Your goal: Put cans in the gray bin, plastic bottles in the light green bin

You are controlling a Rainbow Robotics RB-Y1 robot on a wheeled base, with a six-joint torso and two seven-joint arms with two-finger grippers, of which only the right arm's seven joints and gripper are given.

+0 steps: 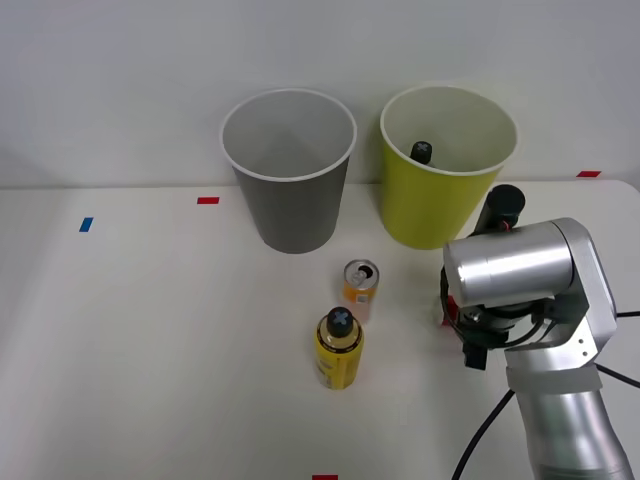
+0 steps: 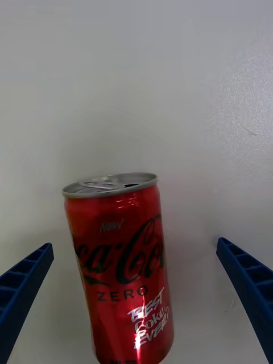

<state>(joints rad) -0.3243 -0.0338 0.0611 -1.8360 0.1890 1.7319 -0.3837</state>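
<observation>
A red can (image 2: 122,267) with white print and a silver top lies on its side on the white table, between the two blue fingers of my right gripper (image 2: 135,245). The gripper is open, with a gap on each side of the can. My right arm (image 1: 520,275) hangs over the table's right side, in front of the light green bin (image 1: 447,200). An orange can (image 1: 361,288) stands at the table's middle, and a yellow plastic bottle (image 1: 339,350) with a black cap stands just in front of it. The gray bin (image 1: 290,200) is at the back, left of the green one. Inside the green bin a black bottle cap (image 1: 421,151) shows.
Small tape marks lie on the table: blue (image 1: 86,224) at the left, red (image 1: 208,200) by the gray bin, red (image 1: 588,173) at the far right, red (image 1: 325,477) at the front edge. A wall rises right behind the bins.
</observation>
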